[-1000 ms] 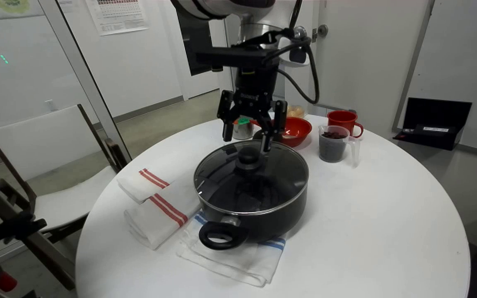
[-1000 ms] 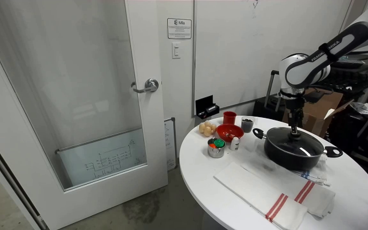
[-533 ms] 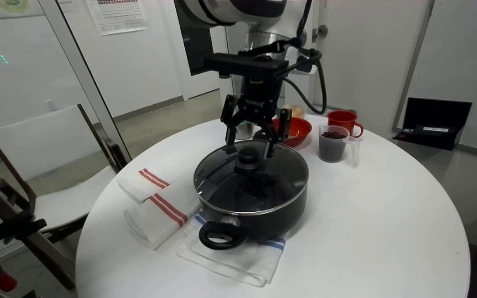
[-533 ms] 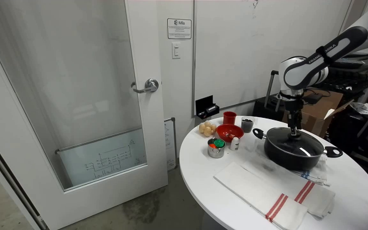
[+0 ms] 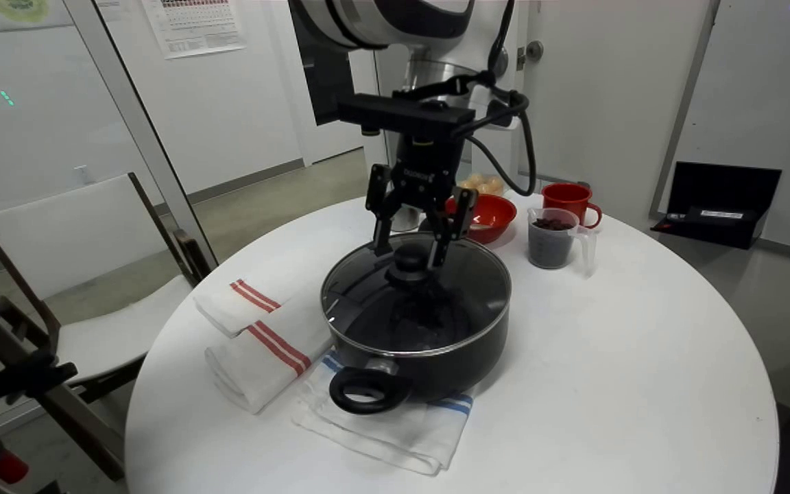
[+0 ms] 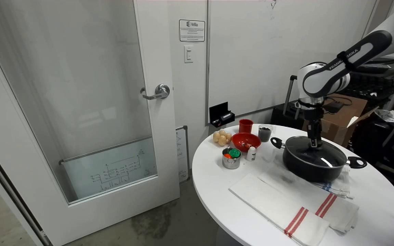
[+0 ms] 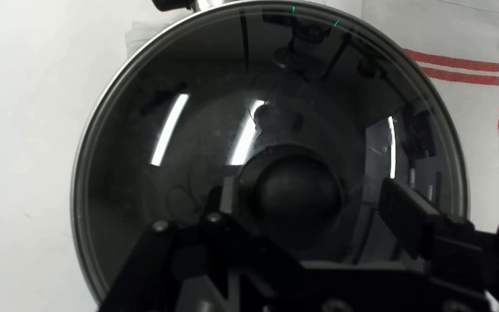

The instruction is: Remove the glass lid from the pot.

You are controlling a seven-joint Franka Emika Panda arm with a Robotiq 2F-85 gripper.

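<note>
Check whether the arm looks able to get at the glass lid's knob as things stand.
Likely yes: in the wrist view the fingers stand open on either side of the knob, with no other object visible between them.

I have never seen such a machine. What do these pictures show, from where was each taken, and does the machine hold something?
The machine is a robot arm; its black two-fingered hand is called the gripper. Two views come from cameras standing outside it; the wrist view looks down past the gripper.

On the round white table stands a black pot, closed by a glass lid, on a blue-striped towel. Red-striped towels lie beside it. Elsewhere are a red bowl, a red mug, a clear measuring cup and a small metal cup, among other things.

Nothing is held yet: the gripper is open, its fingers on either side of the lid's black knob. A gap shows on one side; whether the nearer finger touches it, I cannot tell.
</note>
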